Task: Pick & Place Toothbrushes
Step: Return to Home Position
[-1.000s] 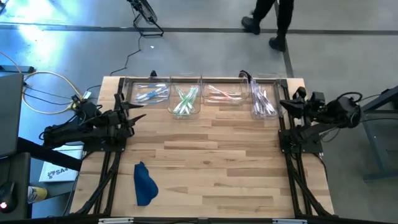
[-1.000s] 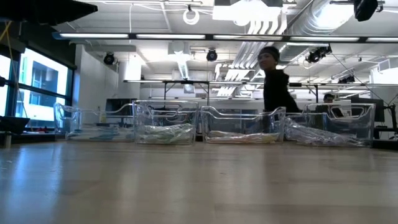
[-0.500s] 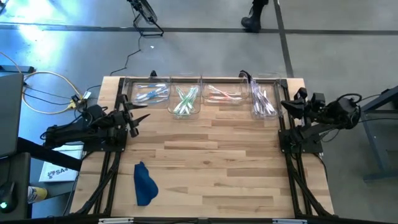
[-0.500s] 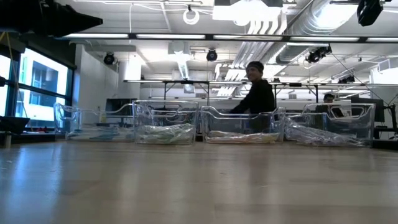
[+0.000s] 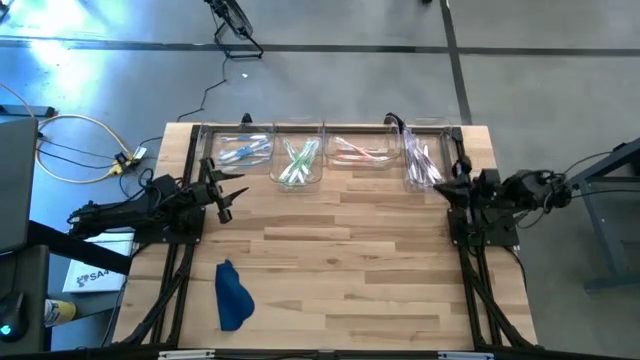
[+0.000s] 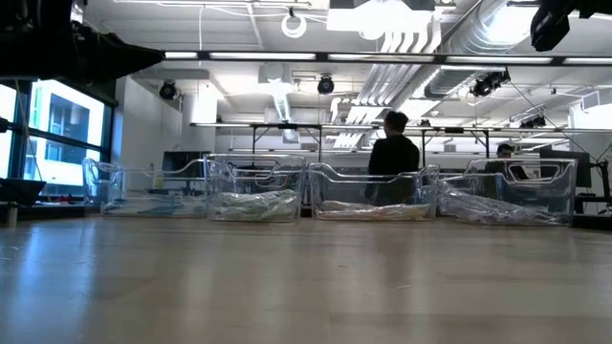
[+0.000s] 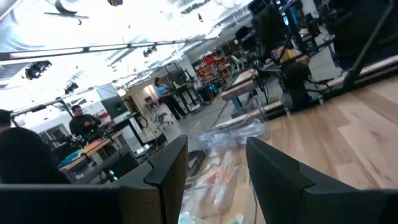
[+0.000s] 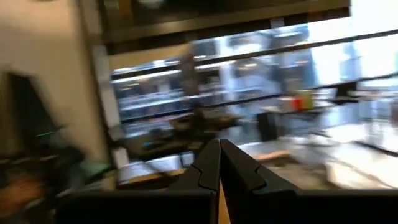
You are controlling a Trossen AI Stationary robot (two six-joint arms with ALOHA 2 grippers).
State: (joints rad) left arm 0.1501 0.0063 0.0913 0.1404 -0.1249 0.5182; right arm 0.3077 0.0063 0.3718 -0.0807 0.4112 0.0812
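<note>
Student: On the wooden table, what is shown, largest part first?

Tutor: Two dark arms, one at each side edge. Then a row of four clear bins along the far edge, and a dark blue cloth lying near the front left, well apart from everything else.

Student: And the grippers?

Tutor: The left gripper hangs just in front of the leftmost bin. Its wrist view shows the fingers spread apart with nothing between them. The right gripper sits just beside the front corner of the rightmost bin, with its fingers pressed together and empty.

Student: Where are the toothbrushes?

Tutor: The toothbrushes lie inside the bins, sorted by colour: blue, green, pink and whitish, from left to right. None shows on the bare wood, so sorting looks finished and only the retreat to rest appears to remain.

Student: What could go wrong?

Tutor: Each gripper is close to an end bin. A retreat that swings toward the row could clip a wall. The bins look light, so they would likely slide or tip and spill wrapped brushes.
</note>
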